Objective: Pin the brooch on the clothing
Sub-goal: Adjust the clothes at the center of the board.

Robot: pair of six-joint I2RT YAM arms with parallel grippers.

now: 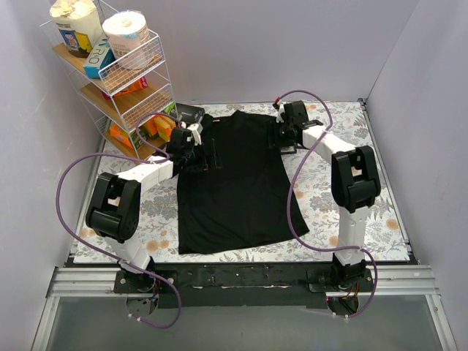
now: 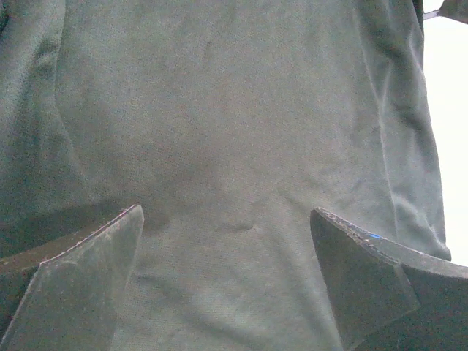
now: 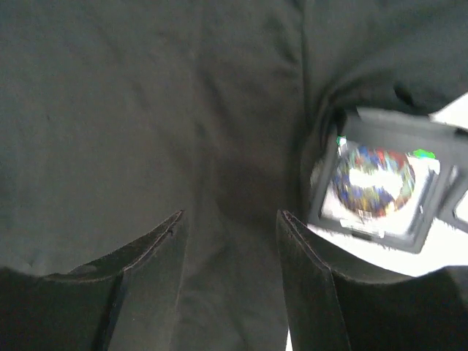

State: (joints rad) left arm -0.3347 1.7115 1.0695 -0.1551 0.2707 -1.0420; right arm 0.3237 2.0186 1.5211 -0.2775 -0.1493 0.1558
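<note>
The black T-shirt (image 1: 227, 183) lies flat on the floral table mat, collar at the far end. My left gripper (image 1: 207, 159) is open just above the shirt's left shoulder area; in the left wrist view (image 2: 225, 210) only cloth (image 2: 241, 110) lies between its fingers. My right gripper (image 1: 281, 139) is open over the right shoulder; its wrist view (image 3: 230, 213) also shows only cloth (image 3: 110, 110) between the fingers. Beside the shirt's edge a black square frame box (image 3: 380, 128) holds a roundish shiny many-coloured piece (image 3: 373, 179); I cannot tell whether it is the brooch.
A white wire rack (image 1: 117, 73) with packets and rolls stands at the far left. A small black box (image 1: 191, 112) lies near the collar's left. Purple cables (image 1: 292, 212) loop off both arms. Grey walls close the table on three sides.
</note>
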